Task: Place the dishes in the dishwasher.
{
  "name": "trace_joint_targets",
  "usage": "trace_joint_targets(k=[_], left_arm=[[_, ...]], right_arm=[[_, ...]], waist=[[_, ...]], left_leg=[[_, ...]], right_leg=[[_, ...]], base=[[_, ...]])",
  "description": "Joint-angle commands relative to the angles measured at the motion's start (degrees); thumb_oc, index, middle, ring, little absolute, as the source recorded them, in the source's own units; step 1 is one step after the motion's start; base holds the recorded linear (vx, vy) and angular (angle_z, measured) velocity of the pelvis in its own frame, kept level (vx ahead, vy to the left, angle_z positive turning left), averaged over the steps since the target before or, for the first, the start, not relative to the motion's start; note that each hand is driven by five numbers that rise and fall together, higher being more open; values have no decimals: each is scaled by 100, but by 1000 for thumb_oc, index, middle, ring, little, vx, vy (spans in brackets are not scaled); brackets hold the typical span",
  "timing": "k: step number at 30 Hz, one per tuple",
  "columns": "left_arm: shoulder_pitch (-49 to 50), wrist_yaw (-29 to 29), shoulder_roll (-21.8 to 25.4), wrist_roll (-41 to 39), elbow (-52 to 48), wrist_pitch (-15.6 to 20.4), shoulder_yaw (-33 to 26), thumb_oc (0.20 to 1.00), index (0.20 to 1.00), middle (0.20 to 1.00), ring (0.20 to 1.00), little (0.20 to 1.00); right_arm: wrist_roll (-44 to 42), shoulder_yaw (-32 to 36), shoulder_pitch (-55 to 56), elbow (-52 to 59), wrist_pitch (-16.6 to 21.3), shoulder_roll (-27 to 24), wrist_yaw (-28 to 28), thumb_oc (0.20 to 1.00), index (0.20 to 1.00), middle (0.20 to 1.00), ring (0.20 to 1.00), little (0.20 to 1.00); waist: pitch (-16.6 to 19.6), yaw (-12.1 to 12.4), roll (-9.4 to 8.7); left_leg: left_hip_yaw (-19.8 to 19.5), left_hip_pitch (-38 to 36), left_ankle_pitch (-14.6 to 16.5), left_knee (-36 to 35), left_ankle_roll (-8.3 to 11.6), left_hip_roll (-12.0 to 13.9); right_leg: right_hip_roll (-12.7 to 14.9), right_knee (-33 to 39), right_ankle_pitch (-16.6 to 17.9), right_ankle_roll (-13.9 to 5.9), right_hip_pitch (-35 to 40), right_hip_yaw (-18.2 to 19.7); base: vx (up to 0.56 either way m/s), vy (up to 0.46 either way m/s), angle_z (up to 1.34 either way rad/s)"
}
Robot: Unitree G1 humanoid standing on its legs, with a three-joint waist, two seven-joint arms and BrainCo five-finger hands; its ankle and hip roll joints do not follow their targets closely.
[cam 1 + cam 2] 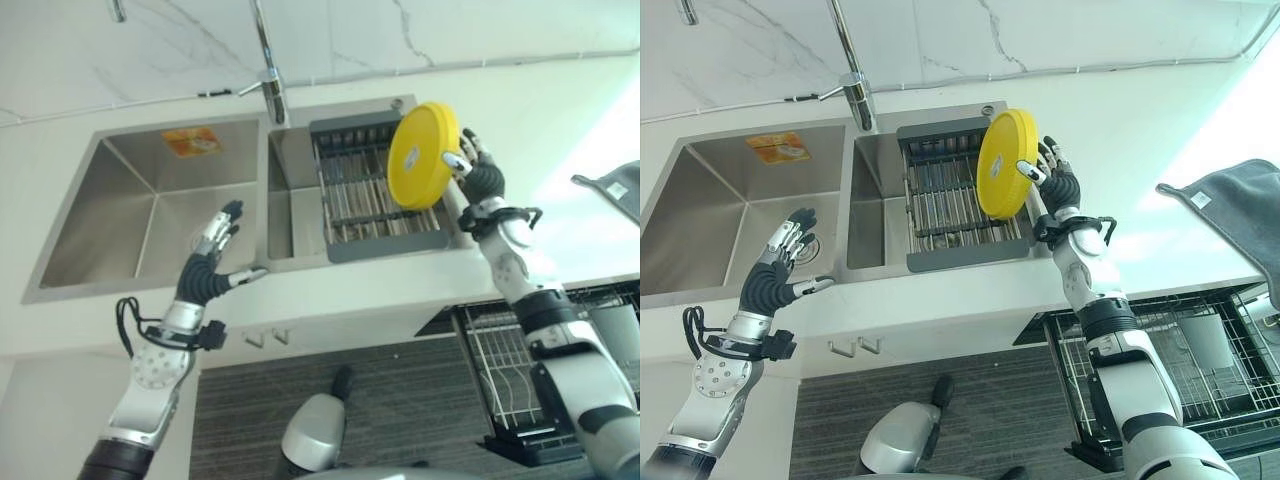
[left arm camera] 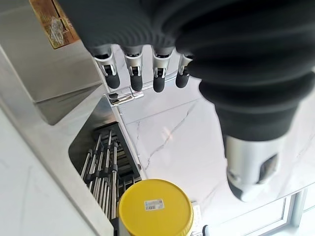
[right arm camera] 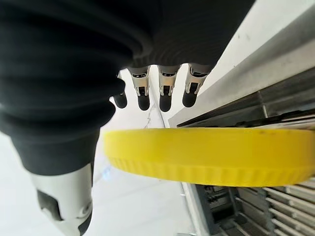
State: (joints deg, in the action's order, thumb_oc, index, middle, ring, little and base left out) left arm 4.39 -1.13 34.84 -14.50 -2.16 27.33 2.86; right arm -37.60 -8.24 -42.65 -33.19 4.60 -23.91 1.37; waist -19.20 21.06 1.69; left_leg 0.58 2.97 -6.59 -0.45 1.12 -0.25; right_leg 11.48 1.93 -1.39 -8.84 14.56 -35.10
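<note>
**Inspector:** Position and attitude of the plate?

**Assistant:** One yellow plate (image 1: pixel 423 156), standing on edge in the dish rack (image 1: pixel 377 190) in the right-hand basin of the sink (image 1: pixel 150 215). It stands tilted, its upper rim leaning toward 1 o'clock and its lower rim toward 7 o'clock, with the broad face turned toward 9 o'clock. It sits at about 1 o'clock in the left eye view.

**Inspector:** What is gripping it?

**Assistant:** Nothing yet; the right hand (image 1: pixel 478 168) is at it, open. Thumb on one face, fingers (image 3: pixel 166 93) behind the other, not yet pinching the plate at its 3 o'clock rim.

**Inspector:** The other hand?

**Assistant:** The left hand (image 1: pixel 208 262) hovers at 8 o'clock over the front edge of the sink, fingers straight and spread, holding nothing.

**Inspector:** Differences between views?

**Assistant:** The left wrist view shows a label on the plate's flat face. The right wrist view shows the plate edge-on, with a ribbed rim. The right eye view takes in a grey cloth (image 1: pixel 1240 215) on the counter at 3 o'clock and the pulled-out dishwasher rack (image 1: pixel 1170 365) at 5 o'clock.

**Inspector:** Count?

**Assistant:** One plate, one tap (image 1: pixel 268 75), two basins, one dish rack.
</note>
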Motion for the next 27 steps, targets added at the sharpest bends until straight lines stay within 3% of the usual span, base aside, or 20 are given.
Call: trace_joint_targets(k=[1, 13, 27], left_arm=[[25, -138, 42, 222, -278, 244, 197, 1000, 1000, 1000, 1000, 1000], [-30, -198, 121, 431, -352, 231, 241, 1000, 1000, 1000, 1000, 1000], [-98, -141, 210, 357, -375, 149, 346, 1000, 1000, 1000, 1000, 1000]], right_arm=[[238, -131, -32, 155, 248, -207, -94, 1000, 1000, 1000, 1000, 1000], [797, -257, -251, -77, -15, -371, -186, 1000, 1000, 1000, 1000, 1000], [879, -384, -764, -653, -122, -523, -198, 1000, 1000, 1000, 1000, 1000]], waist=[[438, 147, 50], [402, 224, -20], [355, 352, -7]], left_leg=[[245, -185, 189, -385, 209, 298], [175, -160, 185, -345, 218, 300], [91, -149, 176, -312, 224, 272]], right_leg=[[207, -734, -293, 70, -365, 28], [208, -806, -325, 91, -355, -5], [231, -875, -329, 105, -321, -110]], base=[[0, 0, 0], [6, 1, 0], [2, 3, 0]])
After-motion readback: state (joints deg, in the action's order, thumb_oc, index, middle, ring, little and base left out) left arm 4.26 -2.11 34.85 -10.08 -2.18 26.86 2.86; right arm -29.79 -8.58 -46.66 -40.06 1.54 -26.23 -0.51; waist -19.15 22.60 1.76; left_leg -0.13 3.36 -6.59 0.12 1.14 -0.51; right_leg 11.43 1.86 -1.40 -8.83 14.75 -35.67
